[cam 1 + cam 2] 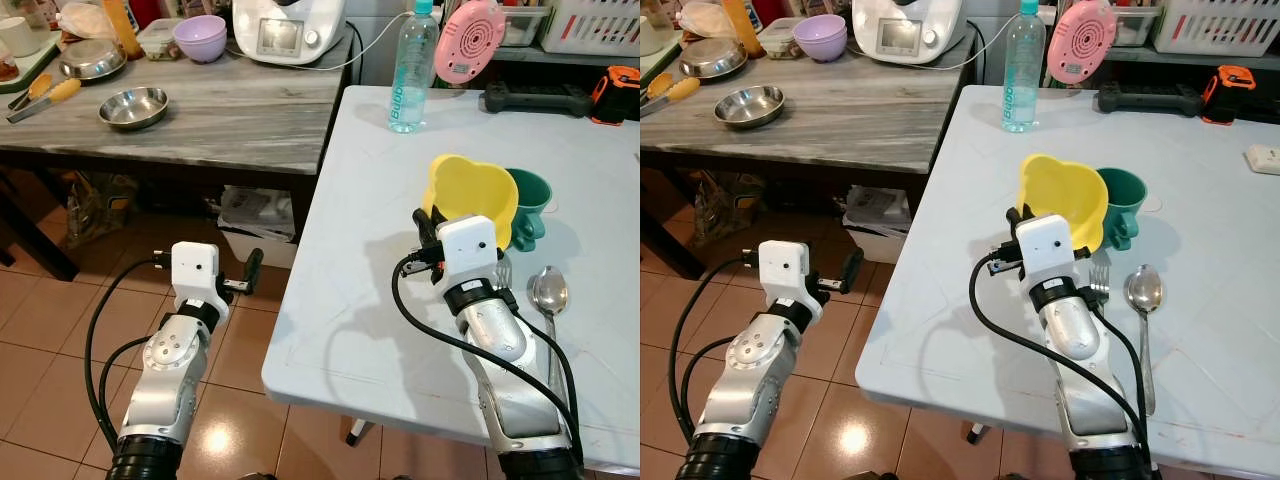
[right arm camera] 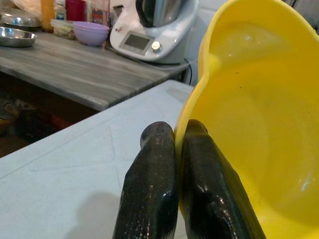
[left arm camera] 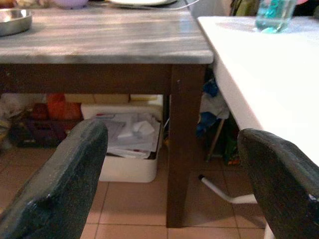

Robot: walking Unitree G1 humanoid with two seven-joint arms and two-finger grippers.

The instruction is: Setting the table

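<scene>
My right gripper (image 2: 174,135) is shut on the rim of a yellow bowl (image 1: 470,195), one finger inside and one outside. The bowl is tilted on edge over the white table (image 1: 340,330), just left of a green cup (image 1: 530,200). Whether the bowl touches the table is hidden by my wrist. A fork (image 1: 503,270) and a spoon (image 1: 549,292) lie side by side just right of my right forearm. My left gripper (image 1: 250,270) hangs open over the tiled floor, left of the white table, with nothing between its fingers (image 3: 75,169).
A water bottle (image 1: 411,70) and a pink fan (image 1: 470,40) stand at the white table's far edge. The grey wooden table (image 1: 220,120) to the left carries a steel bowl (image 1: 133,107), a purple bowl (image 1: 200,37) and a white appliance (image 1: 288,28). Boxes sit beneath it.
</scene>
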